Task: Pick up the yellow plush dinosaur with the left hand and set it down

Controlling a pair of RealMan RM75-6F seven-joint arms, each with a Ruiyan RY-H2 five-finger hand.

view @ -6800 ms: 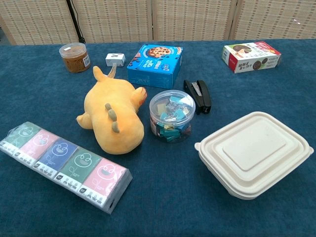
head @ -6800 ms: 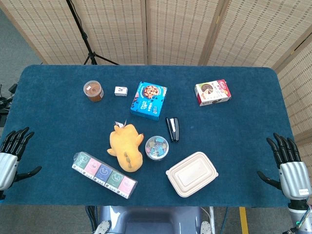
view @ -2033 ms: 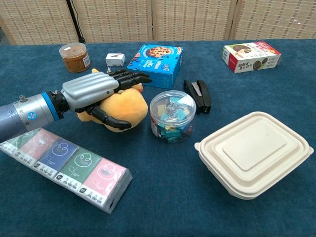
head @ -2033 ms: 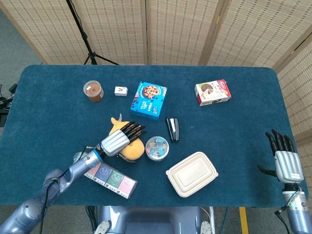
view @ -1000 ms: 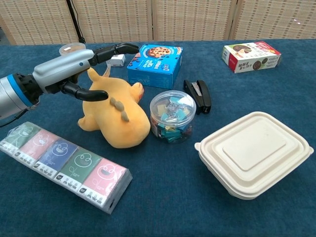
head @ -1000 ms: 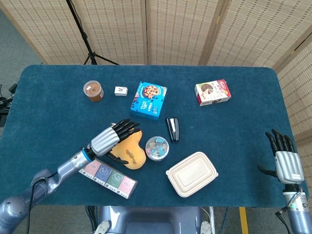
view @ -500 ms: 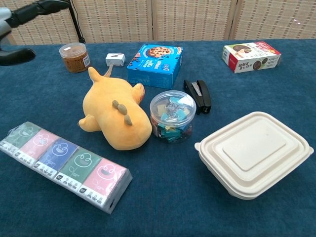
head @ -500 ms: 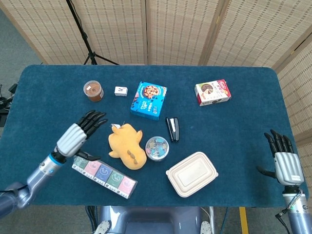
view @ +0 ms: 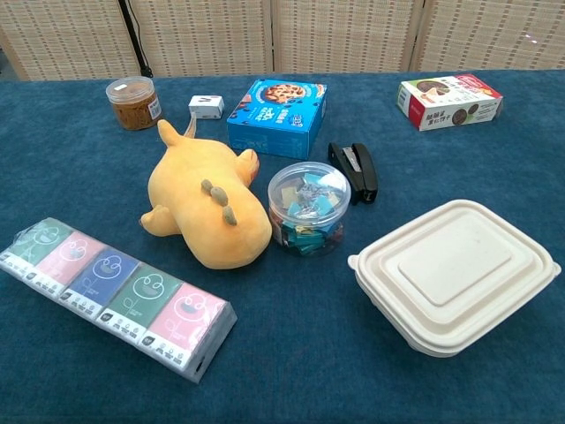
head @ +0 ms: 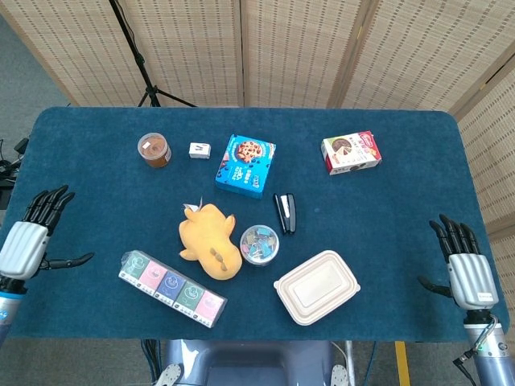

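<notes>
The yellow plush dinosaur (head: 211, 242) (view: 207, 205) lies on the blue table, between the row of tissue packs and the clear tub of clips. Nothing touches it. My left hand (head: 28, 237) hovers at the table's left edge, far from the dinosaur, with fingers spread and nothing in it. At the right edge my right hand (head: 463, 269) is also open and empty. Neither hand shows in the chest view.
A row of tissue packs (head: 172, 288) lies front-left of the dinosaur. A clear tub of clips (head: 259, 244), a black stapler (head: 285, 212) and a beige lidded food box (head: 316, 287) sit to its right. Behind are a blue cookie box (head: 245, 166), a brown jar (head: 153, 149), a small white box (head: 199, 150) and a red-and-white box (head: 351, 153).
My left hand has moved away from the dinosaur and drawn back left to the table's edge. The dinosaur now lies still, slightly turned from its first pose. The right hand barely moved.
</notes>
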